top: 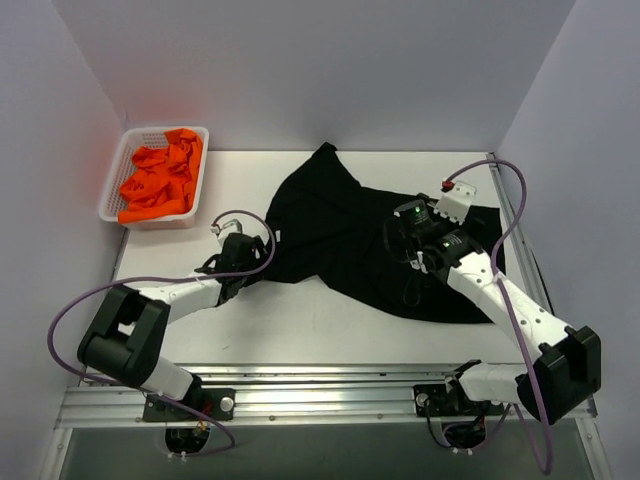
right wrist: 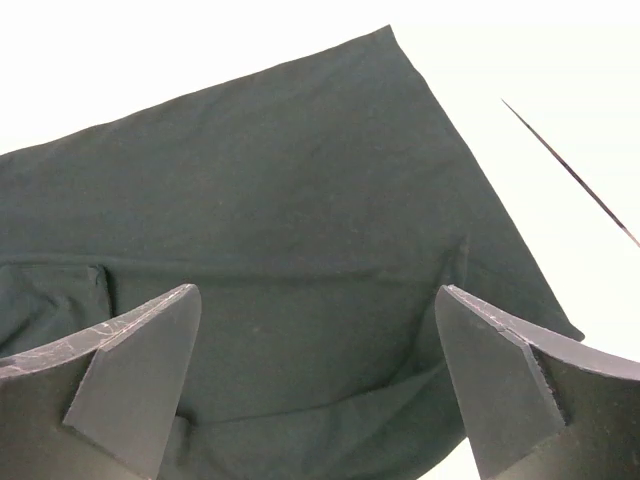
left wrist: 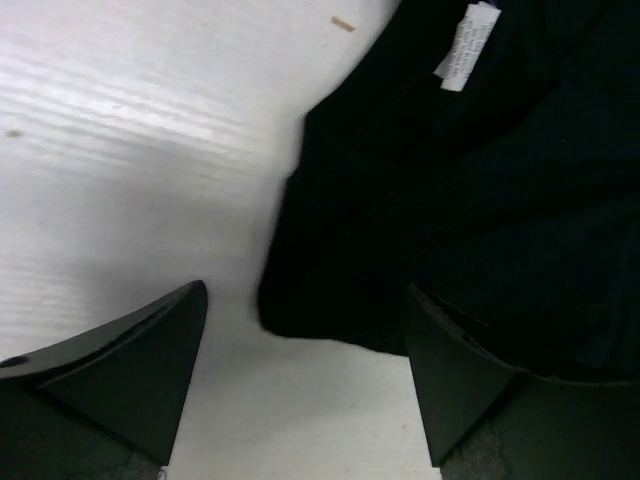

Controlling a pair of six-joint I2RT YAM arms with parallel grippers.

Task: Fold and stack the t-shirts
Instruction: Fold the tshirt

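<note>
Black t-shirt point(top: 350, 240) lies unfolded and rumpled on the worktop point(top: 300, 330), centre to right. 1 corner points to the far side. Left wrist view shows a white label point(left wrist: 465, 45) on the cloth, close to the shirt's left edge. Orange t-shirts point(top: 160, 180) are bunched in the white mesh basket point(top: 155, 222) at the far left corner, well apart from the black one. How many are in the heap: can't tell.

Left claw point(top: 238, 255) sits at the black t-shirt's left edge. Left wrist view: jaws spread wide, no cloth pinched. 1 finger point(left wrist: 130, 380) is over bare worktop and the other is over black cloth, with the shirt's edge running between the 2. Whether the tips touch the surface: can't tell.

Right claw point(top: 405, 240) is over the middle-right of the black t-shirt. Right wrist view: also spread open, gripping nothing, with both fingers point(right wrist: 130, 370) above the cloth. The cloth is mostly flat there, with a fold line just beyond the tips. A straight edge and a corner of the shirt show farther out against the white worktop.
</note>
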